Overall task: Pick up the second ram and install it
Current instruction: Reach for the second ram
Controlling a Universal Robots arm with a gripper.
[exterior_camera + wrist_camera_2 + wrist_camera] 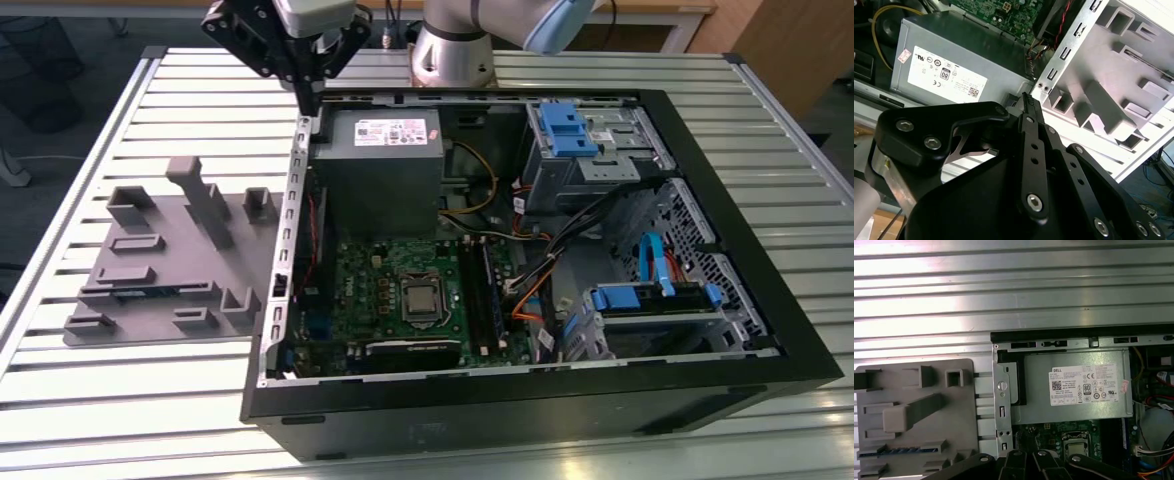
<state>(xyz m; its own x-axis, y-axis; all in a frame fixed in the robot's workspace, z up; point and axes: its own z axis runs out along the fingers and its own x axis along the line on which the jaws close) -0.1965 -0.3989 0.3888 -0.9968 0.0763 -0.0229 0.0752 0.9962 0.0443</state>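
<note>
The gripper (pixel 308 100) hung closed and empty, tips pinched together, just above the computer case (pixel 534 400) edge, with the power supply (pixel 378 165) close below. Well away from it, the gray tray (pixel 160 260) held the second ram (pixel 894 451) in 1 slot. Pickup and installation were not yet done.

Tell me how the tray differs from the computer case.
The tray is light gray; the case is black. The tray is small and low, with a few posts sticking up; the case is a much bigger, deep open box. The tray holds a blue ram on edge in a slot; the case holds a motherboard and a power supply. Both lie side by side on the slatted table.
</note>
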